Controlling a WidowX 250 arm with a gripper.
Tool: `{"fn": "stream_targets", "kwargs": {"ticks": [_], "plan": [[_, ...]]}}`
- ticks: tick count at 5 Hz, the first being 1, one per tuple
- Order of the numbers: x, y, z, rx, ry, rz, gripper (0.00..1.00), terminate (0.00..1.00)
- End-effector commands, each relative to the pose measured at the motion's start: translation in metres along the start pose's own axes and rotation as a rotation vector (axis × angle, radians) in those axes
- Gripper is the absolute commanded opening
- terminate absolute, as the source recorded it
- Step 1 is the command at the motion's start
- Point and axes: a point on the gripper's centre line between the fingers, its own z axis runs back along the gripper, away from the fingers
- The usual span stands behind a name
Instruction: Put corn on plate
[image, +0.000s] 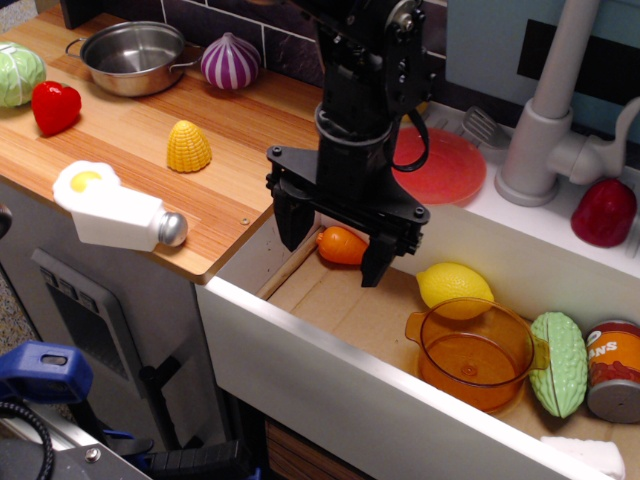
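My gripper (335, 250) hangs over the near-left corner of the sink basin (350, 310), jaws spread wide, nothing between them. A small orange vegetable (342, 244) sits in the basin right behind the gap; I judge it a distraction, not my target.

The corn (189, 146) stands upright on the wooden counter (130, 180), off to the gripper's left in view, well apart from it. No neighbours touch it: the red pepper (55, 106) is near the counter's far-left side, the white bottle with the egg on it (115, 212) lies near the front edge.

The plate (445, 165) lies behind the arm on the sink ledge, partly hidden by the wrist, beside the faucet (545, 130).

Plan for the step in hand: lift clear of the basin wall first, travel across to above the corn, descend straight down. The ribbed dome tapers upward, so I would close low, near the base, to keep it from squirting out.
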Motion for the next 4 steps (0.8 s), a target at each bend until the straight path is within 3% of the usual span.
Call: {"fn": "stream_targets", "kwargs": {"ticks": [1,2,3,4], "plan": [[0.000,0.000,0.000,0.000,0.000,0.000,1.00,0.00],[0.016,0.036,-0.005,0.014,-0.035,-0.076,1.00,0.00],[0.033,0.074,0.004,0.081,-0.052,-0.120,1.00,0.00],[0.043,0.114,0.020,0.119,-0.034,-0.164,1.00,0.00]]}}
